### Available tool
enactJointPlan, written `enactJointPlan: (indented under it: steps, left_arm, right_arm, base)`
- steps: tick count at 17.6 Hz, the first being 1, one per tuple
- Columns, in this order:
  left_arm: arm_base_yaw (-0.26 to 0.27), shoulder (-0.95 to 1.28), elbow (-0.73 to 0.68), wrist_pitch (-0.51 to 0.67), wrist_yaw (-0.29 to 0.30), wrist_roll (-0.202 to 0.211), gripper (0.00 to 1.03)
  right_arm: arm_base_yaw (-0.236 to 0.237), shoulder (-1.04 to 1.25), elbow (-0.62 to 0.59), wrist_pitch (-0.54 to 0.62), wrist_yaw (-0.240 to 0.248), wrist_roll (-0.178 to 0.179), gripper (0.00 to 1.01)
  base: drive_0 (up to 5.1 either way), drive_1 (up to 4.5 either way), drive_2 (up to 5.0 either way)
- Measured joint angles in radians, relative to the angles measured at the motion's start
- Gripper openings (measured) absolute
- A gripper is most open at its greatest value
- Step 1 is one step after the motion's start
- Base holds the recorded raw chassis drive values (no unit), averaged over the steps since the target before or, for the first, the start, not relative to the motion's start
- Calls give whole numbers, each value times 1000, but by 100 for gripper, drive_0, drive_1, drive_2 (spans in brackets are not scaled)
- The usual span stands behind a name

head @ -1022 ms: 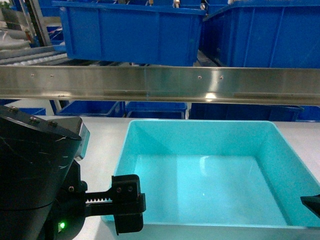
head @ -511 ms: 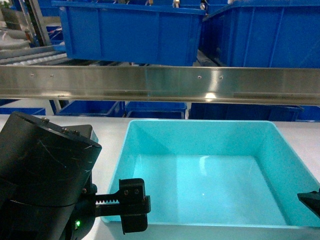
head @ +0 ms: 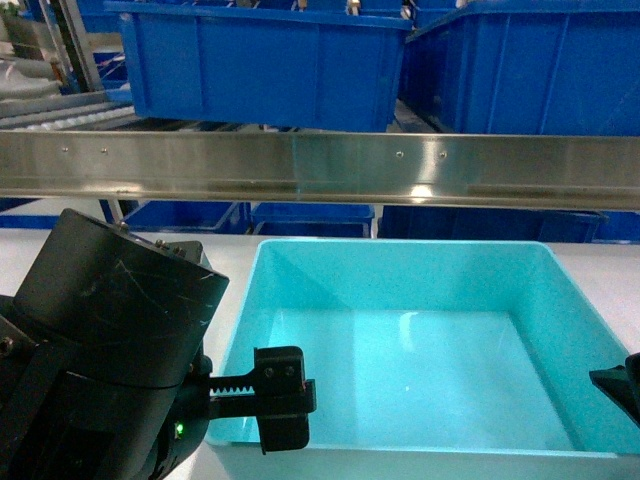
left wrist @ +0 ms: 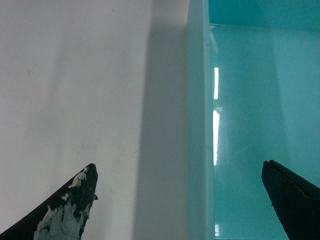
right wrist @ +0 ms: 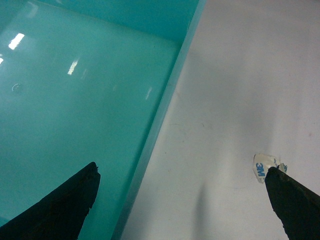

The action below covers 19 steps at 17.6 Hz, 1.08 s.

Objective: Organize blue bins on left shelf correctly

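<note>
A light turquoise blue bin sits empty on the white table, just in front of the left shelf's steel front rail. My left gripper is open and straddles the bin's left wall, one finger outside over the table, the other inside. In the head view its black body fills the lower left, with one finger at the bin's near left corner. My right gripper is open across the bin's right wall. Only a tip of it shows in the head view.
Two dark blue crates stand on the shelf above the rail, with white rollers at the upper left. More blue crates sit behind under the rail. A scrap of 3M tape lies on the table.
My left arm has moved right and forward, bringing its finger further along the bin's near left corner. The right gripper tip shifted slightly into the frame. The bin has not moved.
</note>
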State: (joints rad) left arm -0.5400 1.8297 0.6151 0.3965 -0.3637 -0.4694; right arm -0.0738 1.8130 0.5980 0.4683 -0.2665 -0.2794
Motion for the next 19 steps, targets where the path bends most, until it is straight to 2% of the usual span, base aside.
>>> enactJointPlan:
  steps: [4, 7, 9, 13, 14, 15, 16, 19]
  left_arm:
    - [-1, 11, 5, 5, 0, 6, 98]
    - [-1, 11, 5, 5, 0, 7, 79]
    - [-1, 11, 5, 5, 0, 7, 57]
    - [-12, 11, 6, 11, 25, 6, 25]
    - [-16, 11, 10, 14, 38, 6, 13]
    - [-21, 11, 12, 16, 48, 1, 3]
    - [-21, 11, 12, 16, 49, -21, 2]
    - [-21, 11, 12, 16, 48, -23, 2]
  right_arm:
    - [2, 0, 1, 16, 23, -18, 98]
    - [2, 0, 1, 16, 23, -19, 78]
    - [2, 0, 1, 16, 23, -19, 54]
    - [3, 0, 1, 15, 5, -18, 23]
    - [10, 0, 0, 14, 1, -8, 10]
    - [10, 0, 1, 19, 1, 24, 3]
    - [10, 0, 1, 18, 1, 49, 3]
    - [10, 0, 1, 17, 1, 58, 3]
  base:
    - [0, 0, 0]
    - [0, 0, 0]
    - [0, 0, 0]
    - [0, 0, 0]
    - [0, 0, 0]
    - [0, 0, 0]
    - [0, 0, 0]
    - [0, 0, 0]
